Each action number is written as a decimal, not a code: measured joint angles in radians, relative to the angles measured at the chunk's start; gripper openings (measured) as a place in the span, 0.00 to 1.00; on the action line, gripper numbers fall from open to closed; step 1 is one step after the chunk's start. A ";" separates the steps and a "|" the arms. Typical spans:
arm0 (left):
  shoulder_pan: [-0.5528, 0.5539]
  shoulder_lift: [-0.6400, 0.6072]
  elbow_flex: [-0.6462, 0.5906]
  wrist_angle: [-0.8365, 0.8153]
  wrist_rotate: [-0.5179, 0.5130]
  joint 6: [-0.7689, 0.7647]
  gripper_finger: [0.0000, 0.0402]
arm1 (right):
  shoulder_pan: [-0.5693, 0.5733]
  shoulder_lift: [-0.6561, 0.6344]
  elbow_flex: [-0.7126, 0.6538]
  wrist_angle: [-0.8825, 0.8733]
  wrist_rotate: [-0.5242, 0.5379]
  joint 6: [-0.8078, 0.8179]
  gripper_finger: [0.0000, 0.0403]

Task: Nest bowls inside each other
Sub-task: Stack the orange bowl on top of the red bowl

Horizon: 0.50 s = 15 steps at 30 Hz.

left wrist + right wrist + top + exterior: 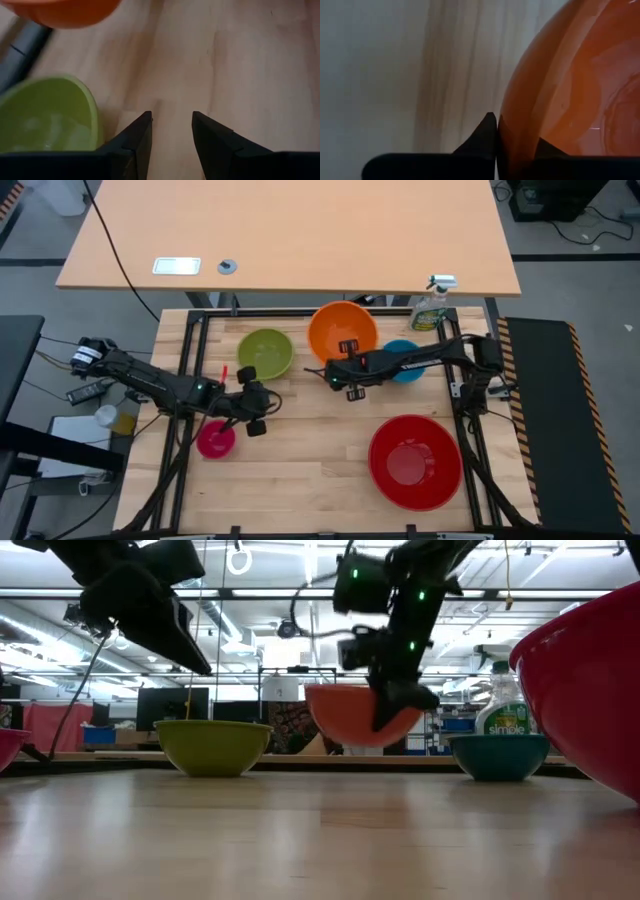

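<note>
The orange bowl (343, 328) is at the table's far middle, with my right gripper (348, 372) shut on its near rim. In the low view this bowl (350, 715) shows above the table line; whether its base touches the wood I cannot tell. The lime green bowl (265, 352) rests on its base to the left of it. The blue bowl (405, 362) stands partly under my right arm. The red bowl (414, 461) sits near right, the pink bowl (215, 439) near left. My left gripper (255, 418) hovers open over bare wood between the green and pink bowls. My right gripper holds the orange bowl by the near part of its rim (506, 125). The wall is pinched between the two fingers, one finger (485, 140) outside it and the other on its other side. The fingers come slanting down from the right.
A green spray bottle (433, 305) stands at the far right corner, just behind the blue bowl. A light wooden desk (290, 230) lies beyond the table's far edge. Bare wood shows in the table's middle (310, 440).
</note>
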 joint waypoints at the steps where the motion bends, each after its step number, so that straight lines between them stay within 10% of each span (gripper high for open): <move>1: -0.006 0.000 0.000 0.012 -0.024 0.024 0.35 | 0.011 -0.012 0.010 -0.019 0.002 0.011 0.07; 15: -0.021 -0.088 -0.193 0.421 -0.097 0.350 0.35 | 0.313 -0.118 0.322 -0.482 0.094 0.375 0.06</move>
